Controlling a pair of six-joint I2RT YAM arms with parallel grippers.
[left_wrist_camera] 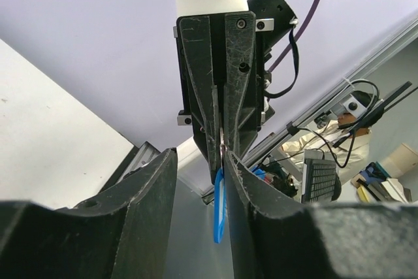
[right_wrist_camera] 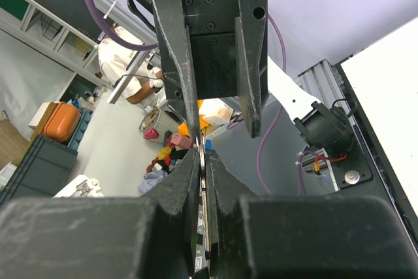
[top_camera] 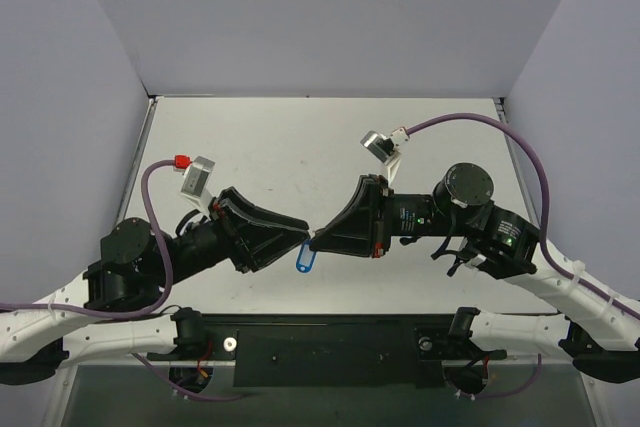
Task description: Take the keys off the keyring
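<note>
Meeting tip to tip above the tabletop [top_camera: 300, 137], the left claw [top_camera: 303, 236] and the right claw [top_camera: 318, 240] point at each other toward the near edge; the right claw is pinched tight on a thin silver strip seen edge-on, the key [right_wrist_camera: 206, 213], its fingers closed against the metal; the blue key tag [top_camera: 306, 260] hangs just below that grip, clear of the tabletop; from the left wrist the tag shows edge-on inside the left claw's gap, close against one finger, while the other finger stands apart from it; the left claw is narrowly parted, clamping nothing
</note>
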